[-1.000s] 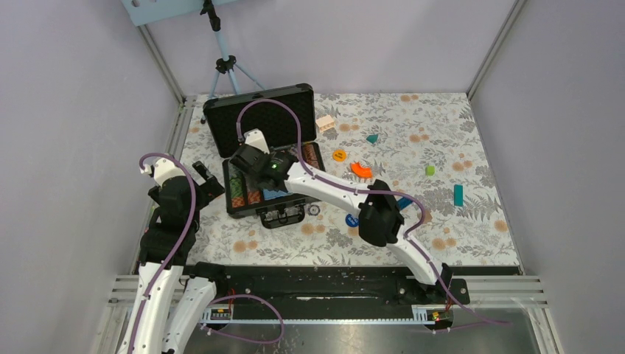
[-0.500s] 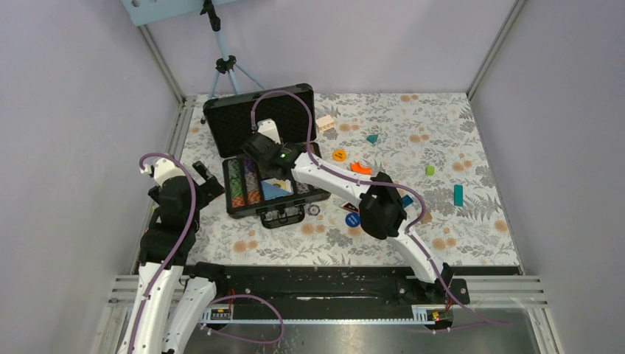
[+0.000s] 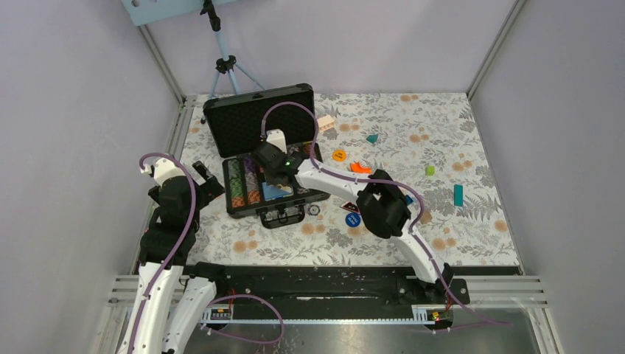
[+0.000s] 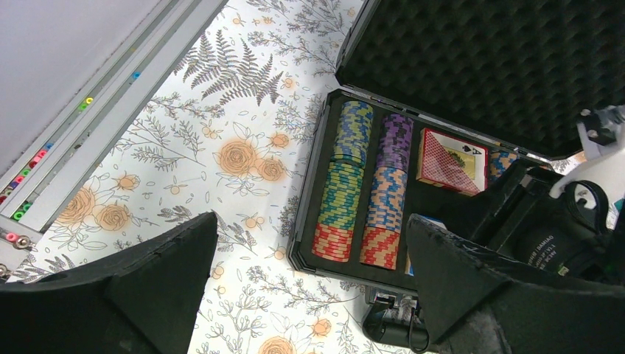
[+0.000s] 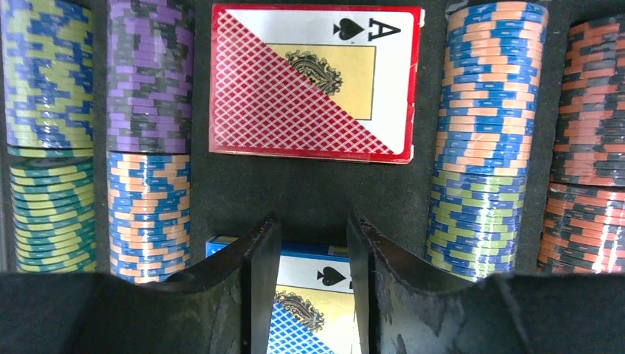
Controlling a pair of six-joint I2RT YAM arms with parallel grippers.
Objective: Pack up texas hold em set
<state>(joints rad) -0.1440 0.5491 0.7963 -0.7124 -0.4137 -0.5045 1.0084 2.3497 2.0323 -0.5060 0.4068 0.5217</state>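
Note:
The black briefcase (image 3: 243, 210) of the texas hold em set lies open at the left, its foam lid (image 3: 258, 122) leaning back. Rows of striped chips (image 5: 147, 110) fill it, with a red card deck (image 5: 313, 81) and a blue card deck (image 5: 313, 295) in the middle slot. My right gripper (image 5: 313, 225) hovers over the blue deck, open by a narrow gap, gripping nothing. My left gripper (image 4: 309, 221) stands wide open and empty, left of the case near its front corner. An orange disc (image 3: 339, 155), a blue disc (image 3: 352, 220) and a small dark disc (image 3: 314, 210) lie loose on the table.
An orange curved block (image 3: 360, 169), a teal block (image 3: 458, 195), a green cube (image 3: 430, 170), a small teal piece (image 3: 372, 138) and a wooden block (image 3: 325, 122) are scattered right of the case. A tripod (image 3: 223, 63) stands behind the lid. Walls enclose the table.
My right gripper has moved lower over the card slot, and its jaws have narrowed. The left arm has stayed still.

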